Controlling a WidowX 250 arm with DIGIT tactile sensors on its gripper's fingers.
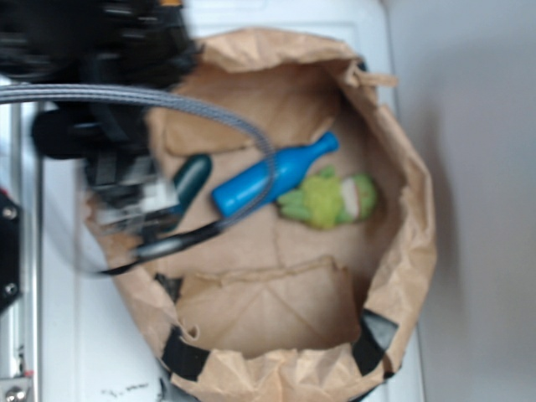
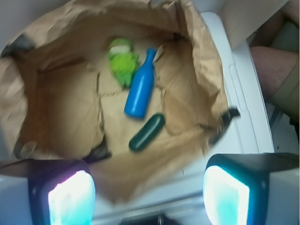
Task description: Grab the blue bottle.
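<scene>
Paper bag (image 2: 197, 61) mouth wide open; crumpled walls ring the floor. Blue bottle (image 2: 140, 89) lies mid-floor, green plush toy (image 2: 123, 61) against its neck side, dark teal capsule (image 2: 146, 132) just off its base. Floor left of the bottle in wrist view bare. Gripper (image 2: 150, 192) fingers spread, above bag rim.
</scene>
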